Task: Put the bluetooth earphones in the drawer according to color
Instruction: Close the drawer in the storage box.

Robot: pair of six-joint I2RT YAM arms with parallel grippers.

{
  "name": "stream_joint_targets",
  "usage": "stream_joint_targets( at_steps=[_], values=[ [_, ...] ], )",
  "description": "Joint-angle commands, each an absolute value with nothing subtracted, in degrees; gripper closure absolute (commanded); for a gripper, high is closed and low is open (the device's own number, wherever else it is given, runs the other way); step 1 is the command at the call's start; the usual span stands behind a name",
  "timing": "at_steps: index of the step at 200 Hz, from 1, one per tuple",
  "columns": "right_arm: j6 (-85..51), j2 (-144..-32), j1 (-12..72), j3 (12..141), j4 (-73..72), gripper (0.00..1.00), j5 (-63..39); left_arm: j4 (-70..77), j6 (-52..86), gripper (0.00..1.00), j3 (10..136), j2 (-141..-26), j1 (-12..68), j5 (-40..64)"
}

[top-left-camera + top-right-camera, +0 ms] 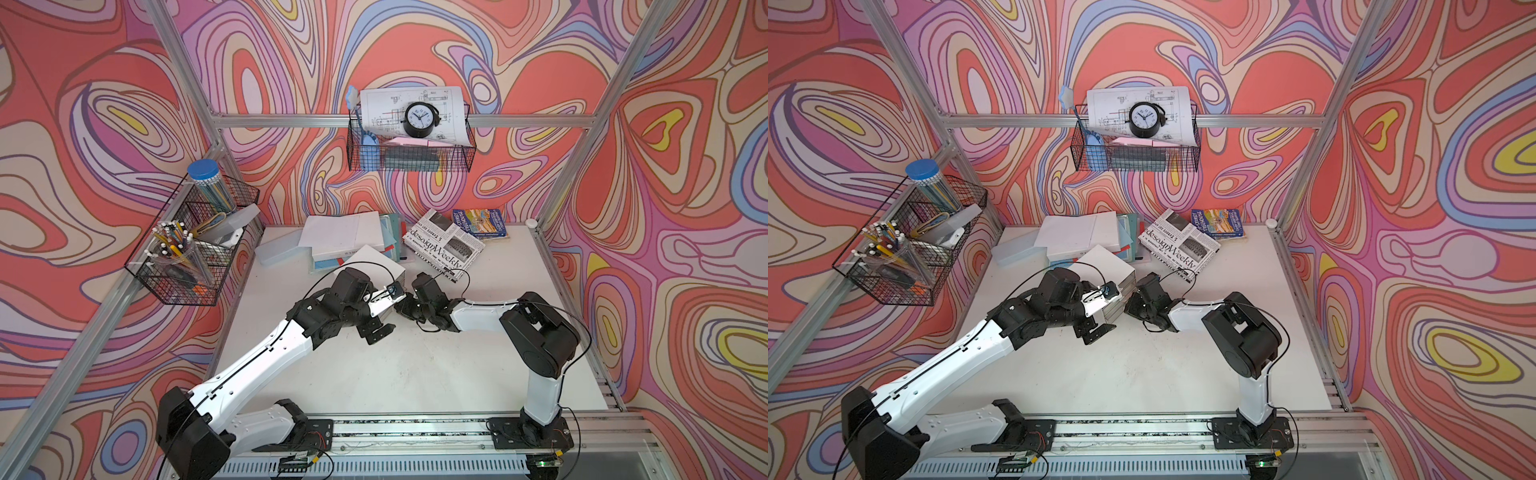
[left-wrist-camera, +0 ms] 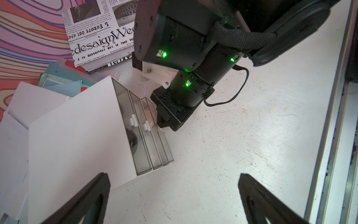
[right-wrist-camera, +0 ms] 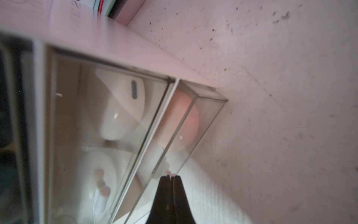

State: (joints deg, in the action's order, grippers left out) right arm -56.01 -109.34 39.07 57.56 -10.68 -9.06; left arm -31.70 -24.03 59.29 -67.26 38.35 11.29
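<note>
Right gripper (image 3: pixel 170 177): black fingers pressed fully together, tips touching the small white tab handle (image 3: pixel 164 164) of the lowest drawer; I can't tell whether any of it is pinched.
Lowest clear plastic drawer (image 3: pixel 203 108): directly ahead of those tips, standing slightly out of the white plastic three-drawer cabinet (image 2: pixel 77 135).
Smooth rounded pale pink earphone case (image 3: pixel 187 124): inside that drawer, just beyond the right fingertips.
Smooth white pebble-shaped earphone cases (image 3: pixel 120 108): I see two in the middle drawer, one level above the tips.
Dark rounded earphone case (image 2: pixel 133 139): behind the top drawer's front, farthest from the right fingers.
Left gripper (image 2: pixel 173 174): fingers spread wide, holding nothing, hovering over the white tabletop (image 2: pixel 251 155), with one finger just beside the cabinet's front corner.
</note>
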Motion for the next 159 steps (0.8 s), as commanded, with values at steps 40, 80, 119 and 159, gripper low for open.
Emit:
stream_joint_targets(
  at_steps=[40,80,119,159],
  values=[
    [-56.2,-111.42,38.85,59.12,-15.0,1.0,-10.15,-31.7,-24.43,0.01,58.71,-66.52,38.68,10.89],
    [-56.25,-112.5,38.67,59.48,-17.6,1.0,-11.27,-31.39,-24.38,0.01,58.62,-66.62,38.68,10.39],
    [-54.21,-108.21,37.8,56.31,-15.97,1.0,-11.83,-30.67,-23.95,0.01,58.3,-65.45,38.09,9.58],
    [-43.49,-96.79,36.26,51.77,-8.31,1.0,-10.98,-29.31,-22.57,0.02,58.36,-63.96,34.63,11.55]
  ],
)
